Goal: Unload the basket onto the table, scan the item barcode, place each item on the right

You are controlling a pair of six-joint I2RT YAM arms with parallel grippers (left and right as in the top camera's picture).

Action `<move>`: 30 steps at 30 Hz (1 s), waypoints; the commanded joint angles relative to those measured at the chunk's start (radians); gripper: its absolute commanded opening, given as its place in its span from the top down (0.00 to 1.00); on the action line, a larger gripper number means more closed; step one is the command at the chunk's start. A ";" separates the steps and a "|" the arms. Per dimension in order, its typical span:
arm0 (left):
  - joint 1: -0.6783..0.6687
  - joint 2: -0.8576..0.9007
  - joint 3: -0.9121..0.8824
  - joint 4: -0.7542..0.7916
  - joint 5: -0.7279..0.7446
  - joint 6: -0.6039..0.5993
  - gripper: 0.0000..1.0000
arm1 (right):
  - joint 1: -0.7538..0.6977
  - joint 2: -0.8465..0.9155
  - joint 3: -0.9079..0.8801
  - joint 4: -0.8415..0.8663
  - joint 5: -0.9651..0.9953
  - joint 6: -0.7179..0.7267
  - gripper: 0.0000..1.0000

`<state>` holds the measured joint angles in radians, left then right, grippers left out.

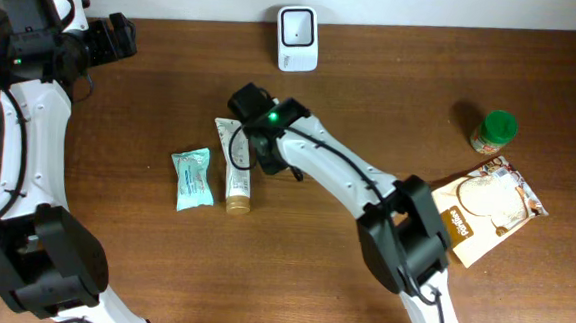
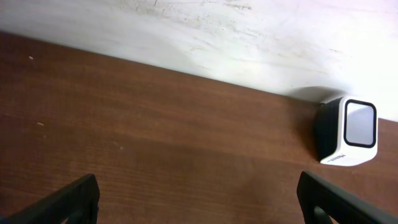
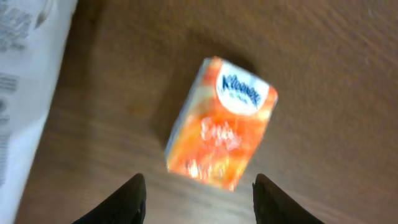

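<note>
Orange Kleenex tissue pack [image 3: 221,124] lies flat on the brown wooden table [image 3: 323,56], near the white plastic tube [image 3: 25,62]. Right gripper [image 3: 199,183] hangs over it released, jaws apart, holding nothing. For a clean grasp, straddle the pack's narrow sides squarely, then turn its barcode face toward the white box-shaped scanner [image 1: 297,39].

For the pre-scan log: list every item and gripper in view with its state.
left gripper: open, empty
right gripper: open, holding nothing
Kleenex pack: lying flat, not gripped
white tube: lying flat
teal packet: lying flat
jar: upright, green lid on
pouch: lying flat
scanner: standing upright
</note>
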<state>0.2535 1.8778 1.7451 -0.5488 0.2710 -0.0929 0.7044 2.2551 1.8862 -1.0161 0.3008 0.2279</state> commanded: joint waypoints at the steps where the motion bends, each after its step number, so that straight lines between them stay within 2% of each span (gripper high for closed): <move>1: -0.002 0.007 0.010 0.002 -0.010 0.019 0.01 | 0.002 0.056 0.008 0.012 0.081 -0.013 0.50; 4: -0.002 0.006 0.010 0.002 -0.010 0.019 0.01 | 0.002 0.089 0.008 0.024 0.112 -0.013 0.52; 10: -0.002 0.006 0.010 0.002 -0.010 0.019 0.01 | 0.002 0.114 0.008 0.038 0.122 -0.014 0.63; 12: -0.002 0.006 0.010 0.002 -0.010 0.019 0.01 | 0.001 0.114 0.008 0.035 0.131 -0.014 0.70; 15: -0.002 0.007 0.010 0.002 -0.010 0.019 0.01 | 0.002 0.114 0.008 0.017 0.130 -0.014 0.92; 16: -0.002 0.007 0.010 0.002 -0.010 0.019 0.01 | 0.002 0.114 0.008 0.007 0.130 -0.014 0.96; 21: -0.002 0.007 0.010 0.002 -0.010 0.019 0.01 | 0.002 0.106 0.019 -0.065 0.117 -0.006 0.96; 26: -0.002 0.007 0.010 0.002 -0.010 0.019 0.01 | -0.018 0.000 0.070 -0.093 -0.133 -0.022 0.96; 30: -0.002 0.006 0.010 0.002 -0.010 0.019 0.01 | -0.097 -0.148 0.084 -0.085 -0.526 -0.084 0.96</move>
<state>0.2535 1.8778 1.7451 -0.5488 0.2710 -0.0929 0.6758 2.2807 1.9190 -1.1065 0.1173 0.1837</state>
